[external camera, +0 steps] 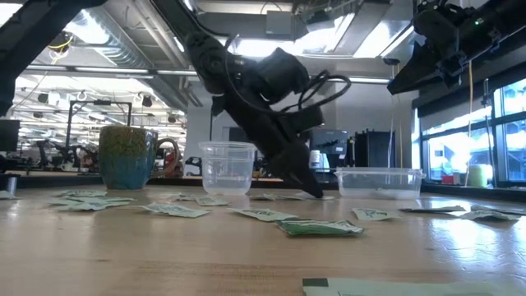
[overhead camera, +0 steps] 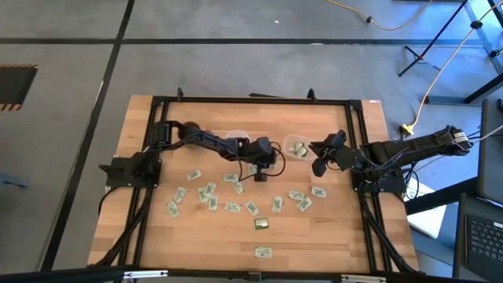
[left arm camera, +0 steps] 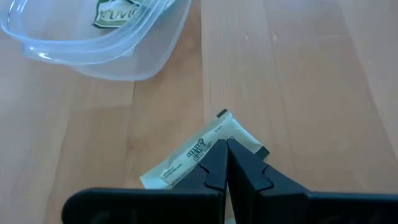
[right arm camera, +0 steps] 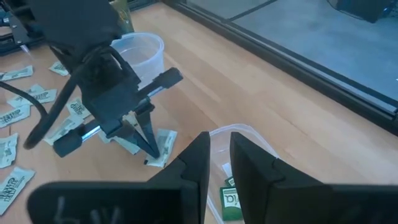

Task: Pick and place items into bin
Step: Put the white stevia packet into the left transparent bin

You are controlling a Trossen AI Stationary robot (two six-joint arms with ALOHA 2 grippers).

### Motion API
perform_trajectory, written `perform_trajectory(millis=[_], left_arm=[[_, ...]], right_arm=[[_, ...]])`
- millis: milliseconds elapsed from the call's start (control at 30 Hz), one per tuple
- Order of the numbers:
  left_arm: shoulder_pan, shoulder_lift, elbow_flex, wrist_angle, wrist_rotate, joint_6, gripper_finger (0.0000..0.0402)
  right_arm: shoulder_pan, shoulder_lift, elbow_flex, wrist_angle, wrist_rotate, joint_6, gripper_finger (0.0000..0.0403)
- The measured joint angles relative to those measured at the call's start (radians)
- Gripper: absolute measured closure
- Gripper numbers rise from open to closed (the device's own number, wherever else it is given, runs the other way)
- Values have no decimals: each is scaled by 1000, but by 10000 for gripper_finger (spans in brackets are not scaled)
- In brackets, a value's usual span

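Observation:
Several small green-and-white packets (overhead camera: 206,193) lie flat on the wooden table; a darker one (overhead camera: 262,224) lies nearer the front. My left gripper (overhead camera: 262,167) is down at the table's middle, shut on one packet (left arm camera: 186,158) just beside the clear bin (left arm camera: 93,43). The bin holds a packet (right arm camera: 231,198). My right gripper (right arm camera: 219,155) hovers above the bin (overhead camera: 297,147), its fingers a narrow gap apart and empty. My left gripper has its shut fingertips on the middle of the packet, at one long edge (left arm camera: 214,148). The fingers slant down from above and from the table's left. The packet lies on the table (right arm camera: 163,142). The fingers hide whether the edge is between them or under them.
A clear cup (overhead camera: 234,142) stands at the far side, left of the bin, close to my left arm. A green mug (external camera: 127,156) shows at the far left in the low view. One packet (overhead camera: 263,252) lies near the front edge. A black frame (overhead camera: 251,101) borders the table.

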Motion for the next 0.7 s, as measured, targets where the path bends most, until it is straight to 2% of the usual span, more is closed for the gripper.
perform_trajectory(millis=[400,700], left_arm=[[-63,4,-1,-23,166,0,398],[-136,5,-1,-67,166,1,397]], right_arm=[[0,0,0,2,0,1,336],[0,0,0,2,0,24,336]])
